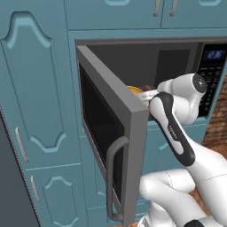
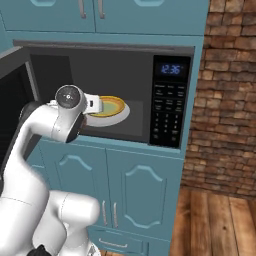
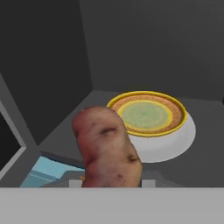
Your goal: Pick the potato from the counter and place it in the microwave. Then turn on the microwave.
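Blue cabinets, open microwave, plate inside (yellow-rimmed), potato held before it.

The microwave stands with its door swung wide toward the camera, curved bar handle at its free edge. The white arm reaches into the dark cavity, where a yellow plate rim shows beside the blue-lit keypad.
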### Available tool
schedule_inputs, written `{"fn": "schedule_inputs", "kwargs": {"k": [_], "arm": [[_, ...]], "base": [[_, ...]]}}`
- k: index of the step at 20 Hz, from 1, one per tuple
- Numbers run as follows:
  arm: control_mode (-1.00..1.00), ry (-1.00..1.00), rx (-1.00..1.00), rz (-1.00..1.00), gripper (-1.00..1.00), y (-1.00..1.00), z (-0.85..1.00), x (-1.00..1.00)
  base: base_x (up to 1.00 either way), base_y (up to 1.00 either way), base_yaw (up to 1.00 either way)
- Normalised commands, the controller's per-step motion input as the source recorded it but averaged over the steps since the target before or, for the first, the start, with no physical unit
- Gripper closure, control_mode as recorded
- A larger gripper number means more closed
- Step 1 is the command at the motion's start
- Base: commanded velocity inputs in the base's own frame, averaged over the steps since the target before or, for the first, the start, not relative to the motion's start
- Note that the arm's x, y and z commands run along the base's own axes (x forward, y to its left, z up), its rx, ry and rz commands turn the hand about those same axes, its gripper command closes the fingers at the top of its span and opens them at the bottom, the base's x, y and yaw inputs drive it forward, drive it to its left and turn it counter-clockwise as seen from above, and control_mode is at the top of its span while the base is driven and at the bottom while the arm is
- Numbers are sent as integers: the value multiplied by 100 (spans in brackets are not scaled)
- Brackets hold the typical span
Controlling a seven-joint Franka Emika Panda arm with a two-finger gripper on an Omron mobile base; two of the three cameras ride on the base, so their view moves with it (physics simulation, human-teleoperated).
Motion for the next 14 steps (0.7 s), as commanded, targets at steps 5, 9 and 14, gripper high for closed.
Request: {"fn": "schedule_inputs", "kwargs": {"k": [5,9,14], "arm": [[-100,0,0,0,100,0,0,33],[-100,0,0,0,100,0,0,34],[-100,0,0,0,100,1,0,32]], "base": [[0,0,0],[0,0,0],[0,0,0]]}}
